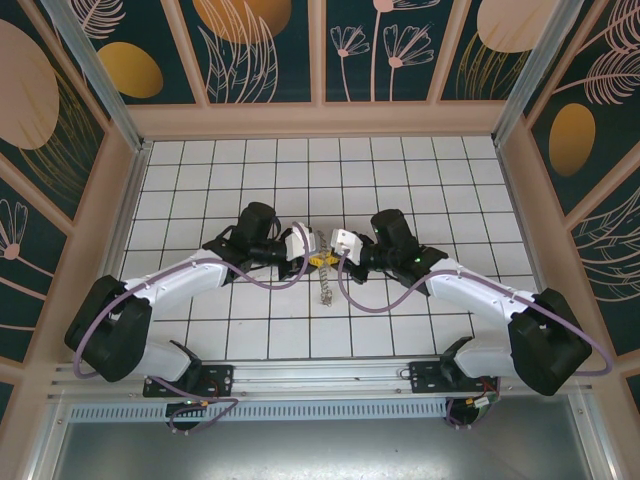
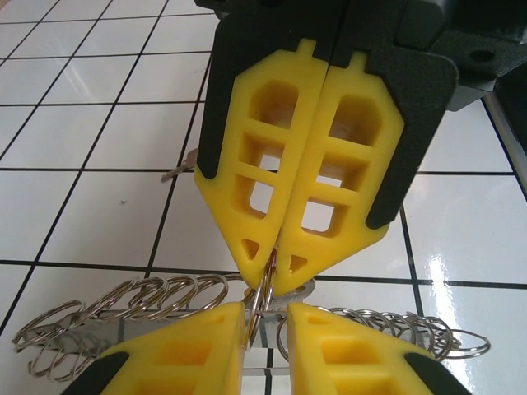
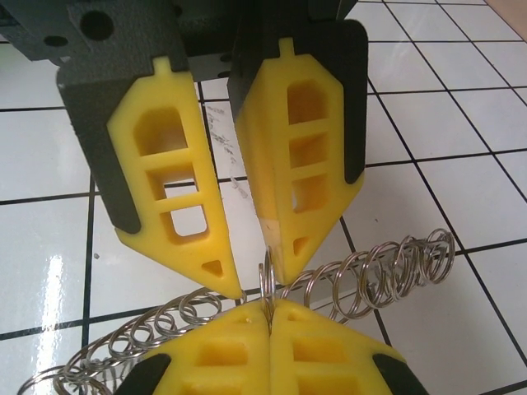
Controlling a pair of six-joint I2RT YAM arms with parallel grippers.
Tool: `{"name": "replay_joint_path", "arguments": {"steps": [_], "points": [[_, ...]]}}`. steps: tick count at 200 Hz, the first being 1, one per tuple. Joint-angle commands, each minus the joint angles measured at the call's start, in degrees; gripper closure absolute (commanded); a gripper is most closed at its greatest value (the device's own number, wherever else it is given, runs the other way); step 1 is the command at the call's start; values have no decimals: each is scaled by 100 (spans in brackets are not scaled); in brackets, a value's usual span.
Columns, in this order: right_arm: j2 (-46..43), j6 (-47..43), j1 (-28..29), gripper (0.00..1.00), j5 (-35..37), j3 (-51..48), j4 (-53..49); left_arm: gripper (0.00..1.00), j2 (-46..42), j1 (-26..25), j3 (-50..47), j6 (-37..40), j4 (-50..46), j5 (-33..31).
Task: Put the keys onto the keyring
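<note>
- White tiles with dark lines are covering the table [image 1: 400, 190], and the two arms are meeting tip to tip over its middle.
- The keyring [image 2: 165, 300] is held up above the table at the tips of both tools. Its coil of small metal rings is running crosswise to them in the wrist views.
- The right tool [image 2: 277, 276] is pinching one upright small ring [image 3: 265, 284], with its pads pressed together.
- The left tool [image 2: 266, 319] is standing narrowly apart around that same ring, so both arms are equally near. The left wrist view is giving this gap plainly, while from above the tips are merging into one yellow spot.
- A small metal piece [image 2: 177, 171] is peeking out behind the right tool. I cannot tell if it is one of the keys.
</note>
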Motion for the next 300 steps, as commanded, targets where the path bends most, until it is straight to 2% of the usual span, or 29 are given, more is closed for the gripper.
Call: {"name": "replay_joint_path", "arguments": {"steps": [1,34,66,109,123,172,219,262,300], "points": [[2,36,37,100,-142,117,337,78,101,-34,175,108,-5,172],[-20,85,37,99,-157,82,382,84,141,-36,133,6,165,174],[-41,84,37,94,-68,16,396,100,121,-30,39,-85,428,247],[-247,126,-19,86,-167,-429,722,100,43,-35,-175,-124,840,308],[-286,211,-111,86,-457,-586,917,100,33,-38,-268,-183,1069,502],[-402,525,-301,85,-798,-873,1404,100,128,-43,-394,-487,1684,1052],[-560,784,-380,89,-1032,-1036,1815,100,159,-34,-414,-545,1776,1121],[-566,926,-382,86,-1111,-1070,2034,100,216,-34,-396,-604,1808,1157],[-569,839,-385,96,-943,-1079,1938,100,208,-27,-398,-604,1794,1075]]}}
